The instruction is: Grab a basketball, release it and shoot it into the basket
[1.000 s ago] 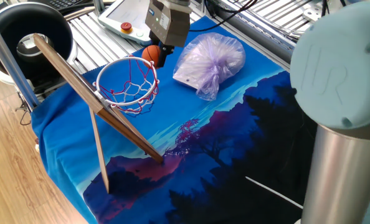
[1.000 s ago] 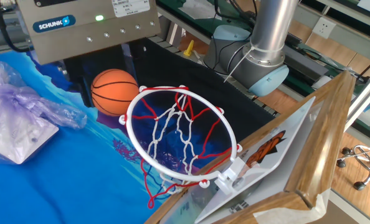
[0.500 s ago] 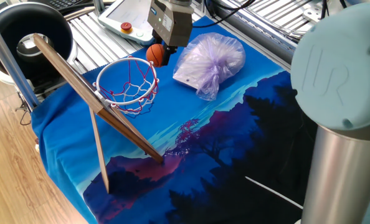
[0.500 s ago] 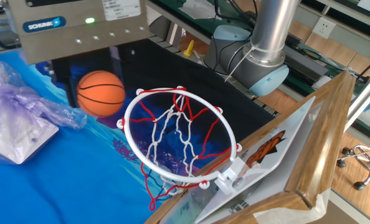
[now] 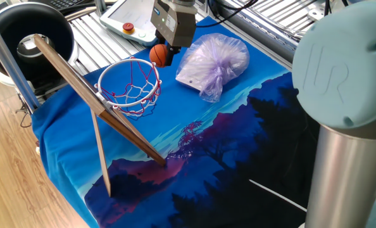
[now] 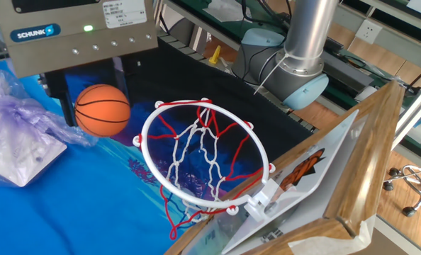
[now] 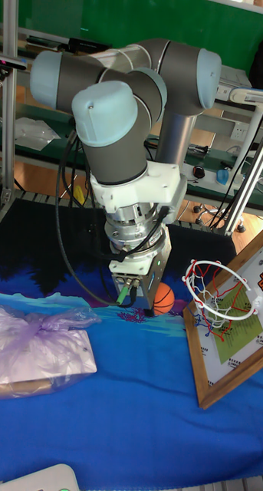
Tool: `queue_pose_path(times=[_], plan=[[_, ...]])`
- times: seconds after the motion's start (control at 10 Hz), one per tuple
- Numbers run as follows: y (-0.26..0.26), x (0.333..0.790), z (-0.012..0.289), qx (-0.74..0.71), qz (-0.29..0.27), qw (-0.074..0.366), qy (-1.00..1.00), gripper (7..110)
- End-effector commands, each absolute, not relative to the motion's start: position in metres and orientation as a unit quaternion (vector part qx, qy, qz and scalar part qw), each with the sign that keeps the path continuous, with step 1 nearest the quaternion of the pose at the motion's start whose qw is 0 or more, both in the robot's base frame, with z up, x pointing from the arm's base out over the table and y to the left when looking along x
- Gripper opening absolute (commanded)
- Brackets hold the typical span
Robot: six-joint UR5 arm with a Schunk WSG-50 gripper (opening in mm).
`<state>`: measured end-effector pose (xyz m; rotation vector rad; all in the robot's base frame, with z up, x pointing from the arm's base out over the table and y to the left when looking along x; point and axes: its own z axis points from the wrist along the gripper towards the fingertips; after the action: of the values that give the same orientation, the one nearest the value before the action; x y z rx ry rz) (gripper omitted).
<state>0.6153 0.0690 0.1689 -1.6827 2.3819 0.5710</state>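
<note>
The small orange basketball (image 5: 161, 55) (image 6: 102, 110) (image 7: 164, 298) hangs just above the blue cloth, with my gripper (image 5: 165, 53) (image 6: 90, 112) (image 7: 139, 301) shut on it between its dark fingers (image 6: 57, 103). It sits outside the basket (image 5: 130, 83), beside the red-and-white rim (image 6: 149, 152) (image 7: 194, 285) and roughly level with it. A flat wooden backboard (image 5: 74, 79) (image 6: 352, 163) leans behind the string net (image 6: 205, 159).
A pale purple plastic bag (image 5: 213, 60) (image 6: 15, 124) (image 7: 39, 345) lies on the blue cloth beside the gripper. A big black round tub (image 5: 30, 31) stands behind the backboard. A white pendant (image 5: 128, 16) lies at the back, across the cloth from the arm's base (image 6: 288, 67).
My gripper has carried the basketball sideways, away from the rim and toward the purple bag. The hoop and the bag have stayed put.
</note>
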Motion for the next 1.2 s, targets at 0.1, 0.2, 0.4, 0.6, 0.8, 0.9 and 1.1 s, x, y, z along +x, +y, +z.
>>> queue_pose_path(times=[0.1,0.2,0.4,0.6,0.8,0.9,1.1], plan=[[0.071,0.616,0.171,-0.537,0.201,0.082,0.815,7],[0.074,0.615,0.173,-0.544,0.206,0.085,0.809,7],[0.076,0.619,0.173,-0.536,0.206,0.092,0.814,7],[0.09,0.635,0.18,-0.504,0.218,0.13,0.826,7],[0.087,0.634,0.178,-0.506,0.213,0.125,0.827,7],[0.08,0.634,0.175,-0.514,0.199,0.119,0.826,7],[0.066,0.639,0.193,-0.53,0.166,0.121,0.823,7]])
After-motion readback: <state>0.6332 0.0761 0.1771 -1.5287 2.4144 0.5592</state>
